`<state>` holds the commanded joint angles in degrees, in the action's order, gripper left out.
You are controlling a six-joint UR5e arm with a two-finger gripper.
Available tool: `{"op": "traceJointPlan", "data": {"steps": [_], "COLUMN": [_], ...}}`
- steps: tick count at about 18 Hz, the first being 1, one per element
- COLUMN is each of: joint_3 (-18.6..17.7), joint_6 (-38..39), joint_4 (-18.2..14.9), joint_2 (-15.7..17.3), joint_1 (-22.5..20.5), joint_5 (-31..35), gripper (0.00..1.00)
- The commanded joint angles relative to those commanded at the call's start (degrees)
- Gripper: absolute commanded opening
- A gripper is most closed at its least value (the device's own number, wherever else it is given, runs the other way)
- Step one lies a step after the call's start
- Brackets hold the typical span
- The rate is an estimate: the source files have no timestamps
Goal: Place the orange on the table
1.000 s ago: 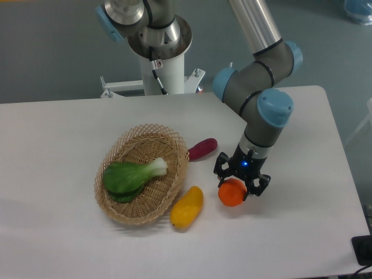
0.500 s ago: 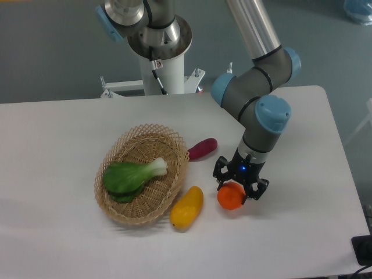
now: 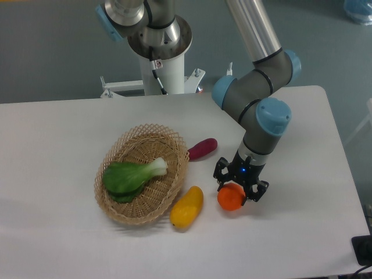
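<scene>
Showing one arm over a white surface with fruit and a basket, seen from a fixed camera above the front edge.

Arm: grey tubes with blue joint caps, reaching down from the upper middle of the view and bending toward the right half of the surface (image 3: 302, 151).

Claw (image 3: 238, 190): black, pointing straight down, with a small blue light lit on its body; its fingers (image 3: 221, 172) sit on either side of the orange and are clamped on it.

Orange (image 3: 231, 197): round and bright, only its lower front showing under the claw; it lies right of centre, near the front of the surface. It appears to be touching or nearly touching the surface, though the contact cannot be confirmed from this angle.

Yellow fruit (image 3: 187, 207): elongated, lying flat just left of the orange and apart from it, its upper end close to the basket rim.

Purple vegetable (image 3: 202, 149): short and rounded, lying behind the yellow fruit, its left end near the basket's right rim.

Basket (image 3: 125, 210): woven wicker, shallow and oval, left of centre on the surface.

Leafy green (image 3: 132, 175): a green vegetable with a pale stalk end pointing right, lying inside the basket.

Robot base (image 3: 160, 43): a white column behind the far edge of the surface.
</scene>
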<state>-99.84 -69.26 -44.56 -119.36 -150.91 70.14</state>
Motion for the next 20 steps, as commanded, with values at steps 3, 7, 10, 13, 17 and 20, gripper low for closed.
{"op": "traceJointPlan", "data": {"steps": [3, 7, 10, 13, 17, 20], "joint_3": [0.3, 0.5, 0.5, 2.1, 7.7, 11.0], "joint_6": [-0.1, -0.1, -0.2, 0.0, 1.6, 1.7], "joint_4": [-0.1, -0.1, -0.1, -0.1, -0.5, -2.1], "joint_2": [0.1, 0.1, 0.6, 2.4, 6.1, 8.9], "joint_1": [0.0, -0.1, -0.1, -0.2, -0.5, -0.7], "joint_5": [0.0, 0.1, 0.1, 0.4, 7.6, 14.5], "gripper": [0.93, 1.00, 1.00, 1.00, 1.00, 1.00]}}
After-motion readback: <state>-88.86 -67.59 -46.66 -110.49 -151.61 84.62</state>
